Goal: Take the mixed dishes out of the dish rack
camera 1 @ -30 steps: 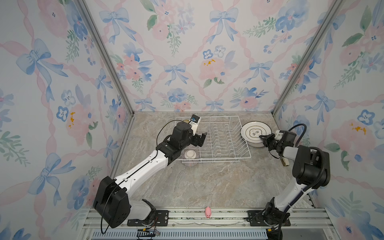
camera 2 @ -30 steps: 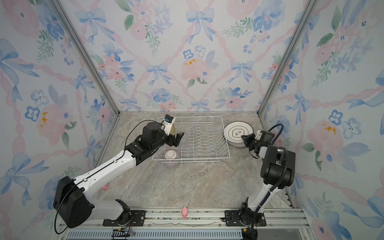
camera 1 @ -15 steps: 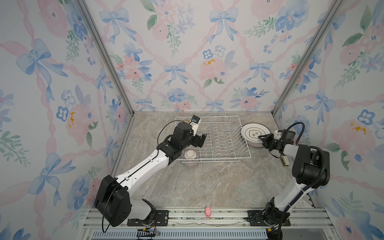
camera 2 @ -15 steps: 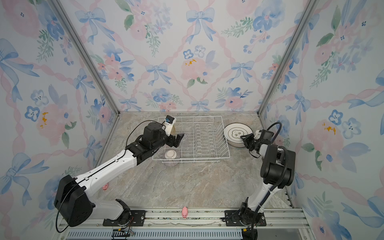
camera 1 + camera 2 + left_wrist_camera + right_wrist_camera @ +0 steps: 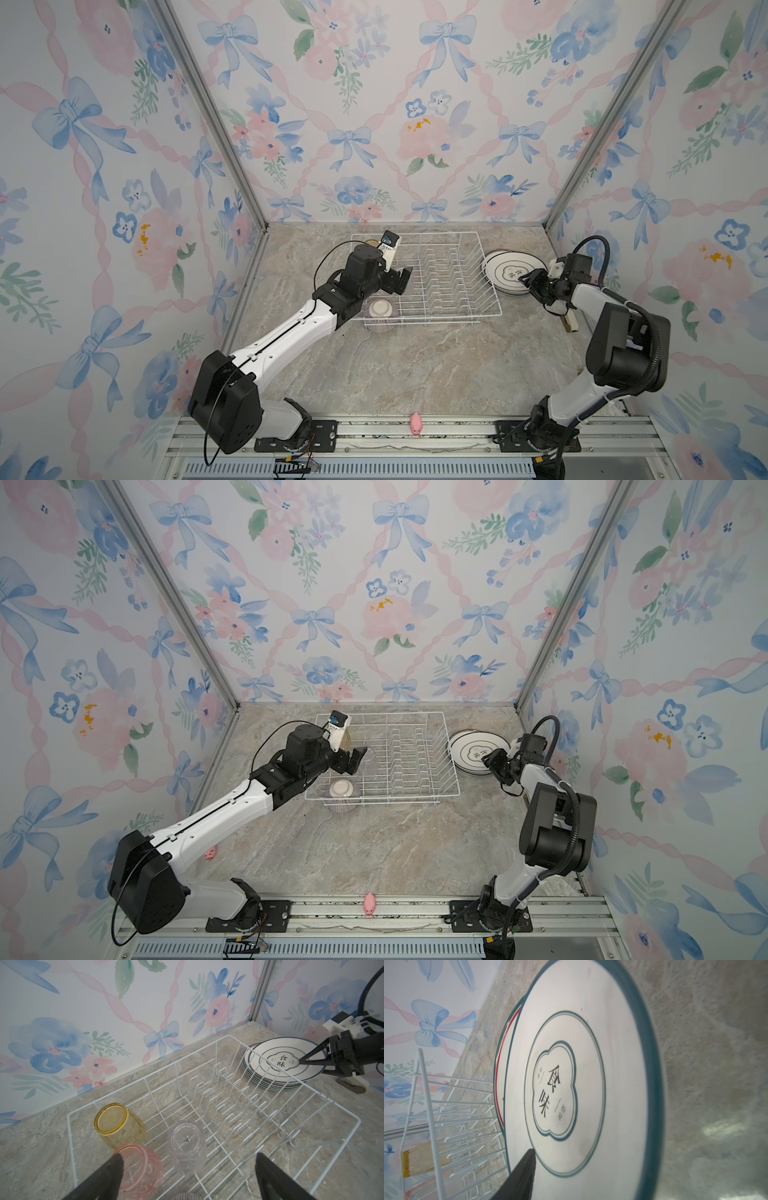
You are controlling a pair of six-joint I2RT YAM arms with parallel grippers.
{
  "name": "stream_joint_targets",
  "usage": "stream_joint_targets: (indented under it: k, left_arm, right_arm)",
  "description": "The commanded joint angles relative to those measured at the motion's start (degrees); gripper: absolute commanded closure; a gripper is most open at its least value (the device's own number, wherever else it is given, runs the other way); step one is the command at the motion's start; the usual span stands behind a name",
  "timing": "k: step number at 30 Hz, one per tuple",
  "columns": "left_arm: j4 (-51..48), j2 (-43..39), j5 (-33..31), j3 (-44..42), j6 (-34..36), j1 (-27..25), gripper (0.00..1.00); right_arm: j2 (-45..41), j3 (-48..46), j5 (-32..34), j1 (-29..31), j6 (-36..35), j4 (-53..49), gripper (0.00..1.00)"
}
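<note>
The plates [image 5: 276, 1059] lie stacked flat just right of the dish rack [image 5: 444, 286]. The right gripper [image 5: 311, 1066] straddles the top plate's rim, fingers parted, not pinching. At the rack's left end three tumblers [image 5: 187, 1142] stand upside down to drain, and the left gripper [image 5: 189, 1157] hangs above them spread wide, probably to take one. A striped bowl [image 5: 380, 311] sits inverted at the rack's near left corner. The table [image 5: 415, 365] under the rack is stone-patterned; flowered wallpaper [image 5: 374, 124] walls it in.
</note>
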Motion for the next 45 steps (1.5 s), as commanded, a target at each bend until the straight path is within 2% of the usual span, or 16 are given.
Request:
stream_joint_targets:
  k: [1, 11, 27, 32, 36, 38, 42, 45]
  left_arm:
    - [-1.09, -1.37, 0.54, -1.24, 0.68, 0.48, 0.02]
    - [-1.1, -2.81, 0.71, -2.96, 0.49, 0.81, 0.02]
    - [-1.36, -1.66, 1.65, -2.96, 0.3, 1.26, 0.02]
    - [-2.15, -0.1, 2.69, -2.39, 0.84, 1.26, 0.02]
    - [-3.18, 2.33, 6.1, -1.4, 1.72, 1.45, 0.02]
    - [-3.53, 3.73, 6.74, -0.94, 1.56, 1.41, 0.05]
    - [-5.58, 6.35, 4.88, 0.91, 0.97, 1.43, 0.19]
    - [-7.37, 9.25, 1.99, 3.21, 0.94, 1.42, 0.14]
  right_arm:
    - [-1.28, 1.43, 3.16, 0.69, -4.16, -5.53, 0.49]
    - [-0.43, 4.84, 7.1, 2.63, -9.2, -13.49, 0.45]
    - [-1.27, 3.15, 6.98, 2.68, -10.21, -14.39, 0.41]
    - [-7.5, 0.71, 7.09, 1.38, -10.89, -15.18, 0.42]
    - [-13.35, 0.37, 8.22, 1.29, -11.58, -16.64, 0.42]
    - [-16.77, 0.33, 8.57, 1.65, -11.41, -17.2, 0.42]
    - [-22.66, 1.51, 10.43, 3.46, -11.81, -19.46, 0.42]
    - [-26.34, 2.49, 11.93, 5.85, -12.23, -20.91, 0.4]
